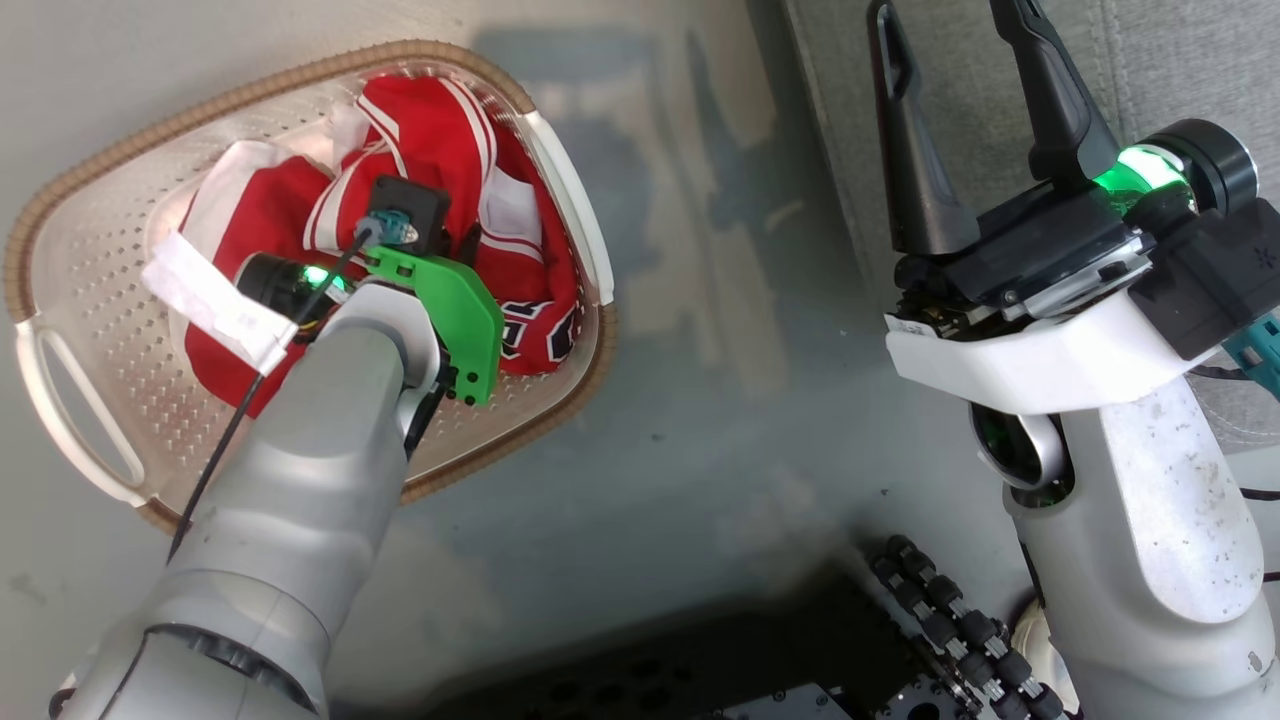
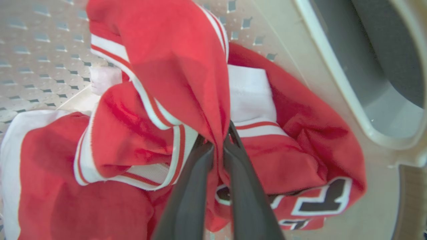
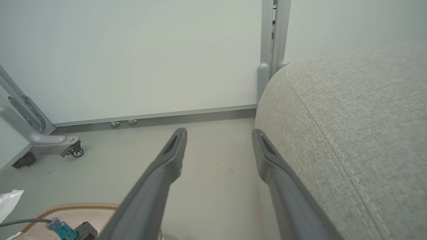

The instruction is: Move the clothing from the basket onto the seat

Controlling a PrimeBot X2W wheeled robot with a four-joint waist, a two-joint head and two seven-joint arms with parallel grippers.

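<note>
Presently | left gripper clamped a fold of clothing inside the basket, for lifting | right gripper stood open, empty, beside the seat.

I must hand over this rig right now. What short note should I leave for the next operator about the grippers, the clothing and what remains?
Left gripper: down in the basket, jaws shut on a fold of the red clothing.
Right gripper: jaws open, holding nothing, above the floor beside the seat.
Clothing: lies in the basket; none on the part of the seat that shows.
Done: the first grasp.
Left: lift the held piece out, lay it on the seat, then go back for whatever remains in the basket.
</note>
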